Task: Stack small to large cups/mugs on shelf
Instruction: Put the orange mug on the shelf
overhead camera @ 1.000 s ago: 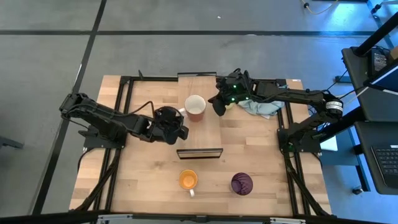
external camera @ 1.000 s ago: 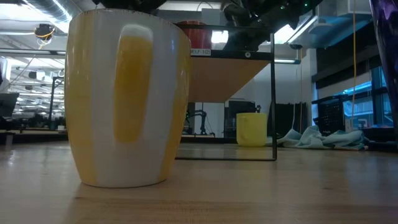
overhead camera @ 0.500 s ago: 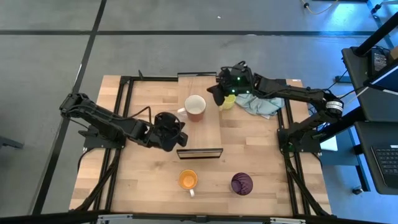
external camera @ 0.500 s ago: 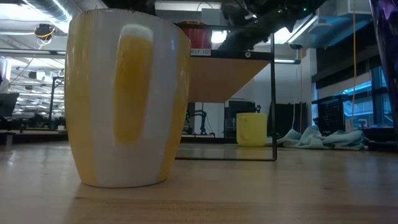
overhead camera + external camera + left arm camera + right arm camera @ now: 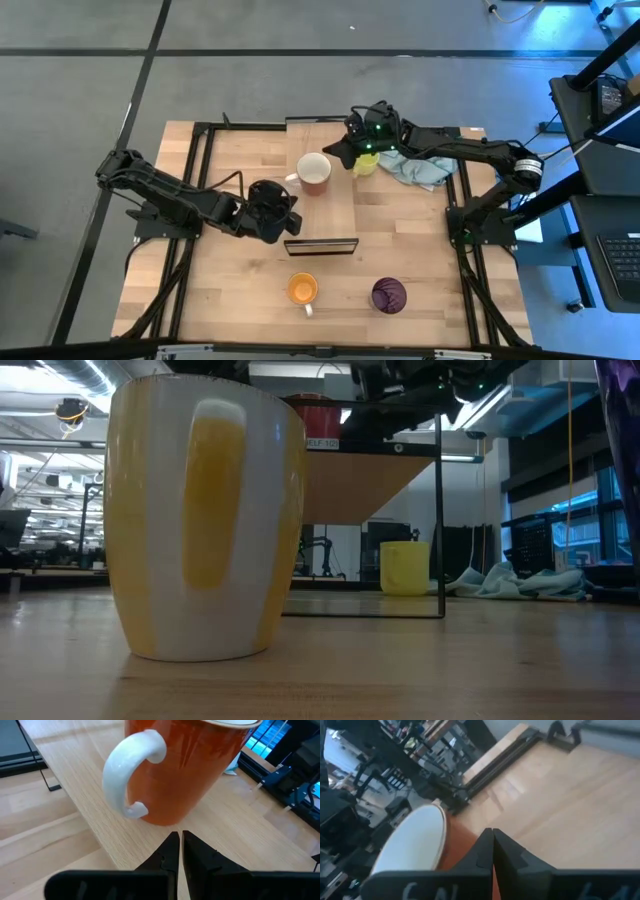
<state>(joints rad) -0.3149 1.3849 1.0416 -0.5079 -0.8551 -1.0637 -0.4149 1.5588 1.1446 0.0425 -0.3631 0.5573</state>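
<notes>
Both grippers closed, empty. Left gripper [image 5: 176, 851] pointed at orange mug [image 5: 183, 765] just ahead; advancing closed risked shoving it over. Right gripper [image 5: 491, 851] hovered above it.

wooden table [image 5: 240, 290]: orange mug [image 5: 302, 289] and purple mug [image 5: 388, 294] at six, cloth [image 5: 420, 170] at one.
</notes>
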